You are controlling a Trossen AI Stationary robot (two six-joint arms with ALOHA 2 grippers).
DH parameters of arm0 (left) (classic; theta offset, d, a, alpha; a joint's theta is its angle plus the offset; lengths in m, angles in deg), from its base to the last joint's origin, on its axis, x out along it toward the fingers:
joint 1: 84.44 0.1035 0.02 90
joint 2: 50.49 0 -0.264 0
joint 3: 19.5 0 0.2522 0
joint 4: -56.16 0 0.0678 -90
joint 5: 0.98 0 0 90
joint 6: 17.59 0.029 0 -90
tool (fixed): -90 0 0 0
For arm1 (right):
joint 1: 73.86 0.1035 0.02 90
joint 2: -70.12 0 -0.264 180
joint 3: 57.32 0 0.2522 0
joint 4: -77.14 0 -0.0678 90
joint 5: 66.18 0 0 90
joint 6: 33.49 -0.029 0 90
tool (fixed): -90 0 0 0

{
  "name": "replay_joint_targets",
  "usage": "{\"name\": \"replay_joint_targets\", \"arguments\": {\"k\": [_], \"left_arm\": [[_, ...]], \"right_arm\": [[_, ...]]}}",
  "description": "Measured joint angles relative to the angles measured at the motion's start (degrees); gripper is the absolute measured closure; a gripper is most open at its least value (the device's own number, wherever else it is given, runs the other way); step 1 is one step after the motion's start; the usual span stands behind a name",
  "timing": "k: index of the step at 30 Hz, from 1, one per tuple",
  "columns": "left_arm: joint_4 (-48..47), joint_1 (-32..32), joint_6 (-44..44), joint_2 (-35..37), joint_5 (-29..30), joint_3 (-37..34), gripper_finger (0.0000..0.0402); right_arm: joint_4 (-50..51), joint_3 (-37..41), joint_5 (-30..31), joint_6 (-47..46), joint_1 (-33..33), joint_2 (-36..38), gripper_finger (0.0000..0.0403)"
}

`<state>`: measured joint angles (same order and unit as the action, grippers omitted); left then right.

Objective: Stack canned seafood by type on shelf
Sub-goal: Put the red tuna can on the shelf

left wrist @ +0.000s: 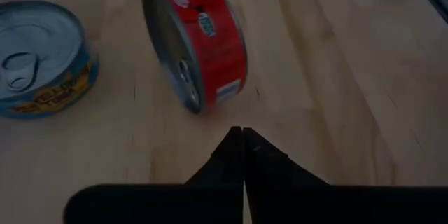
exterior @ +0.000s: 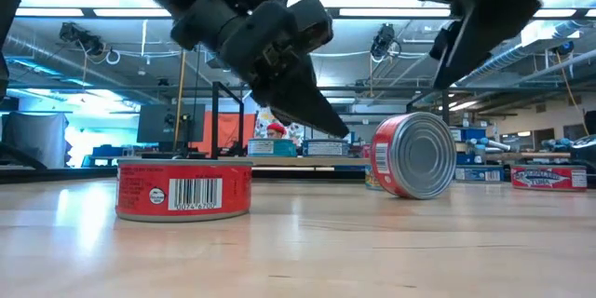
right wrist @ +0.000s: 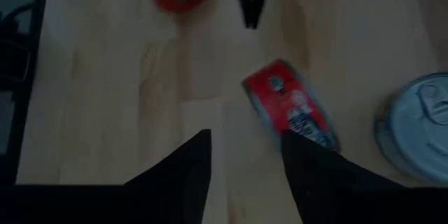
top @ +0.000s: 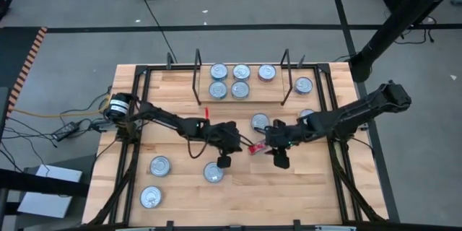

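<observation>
Both claws meet over the middle of the tabletop point(top: 289, 195). The left claw point(top: 224, 161) has its fingers pressed together, holding nothing. Just off its tip a red can point(left wrist: 199, 42) stands on its edge, lid facing sideways, and beside that a blue-labelled can point(left wrist: 38, 56) sits flat. The right claw point(right wrist: 241, 157) is spread, the tipped red can lying just beyond its fingertips; whether one finger touches it is hard to say. Behind both claws is the shelf point(top: 238, 102), a bay between two black wire uprights, holding five cans in two rows: three at the back, two in front. One more can point(top: 303, 84) sits beyond the right upright. Three loose cans point(top: 159, 165) lie flat on the left claw's side.
</observation>
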<state>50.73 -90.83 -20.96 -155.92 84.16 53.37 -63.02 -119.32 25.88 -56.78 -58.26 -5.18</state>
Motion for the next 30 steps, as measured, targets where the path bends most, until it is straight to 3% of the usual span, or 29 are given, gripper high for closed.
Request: {"name": "replay_joint_targets", "arguments": {"k": [8, 19, 24, 30], "left_arm": [[15.01, -0.60, -7.87, -0.04, 2.90, -7.76, 0.0401], [15.88, -3.17, -10.95, -0.04, 16.07, -6.03, 0.0401], [15.56, -3.15, -11.83, -0.04, 17.95, -6.03, 0.0401], [15.51, -3.52, -11.91, -0.04, 17.68, -6.03, 0.0401]], "right_arm": [[10.22, -6.57, 1.25, 7.10, -0.13, -0.93, 0.0175], [16.00, -12.66, -1.92, 20.87, -4.88, -6.53, 0.0139], [14.31, -12.66, -2.10, 27.86, -4.99, -11.54, 0.0141], [10.96, -12.65, -2.11, 28.74, -5.13, -13.76, 0.0138]]}}
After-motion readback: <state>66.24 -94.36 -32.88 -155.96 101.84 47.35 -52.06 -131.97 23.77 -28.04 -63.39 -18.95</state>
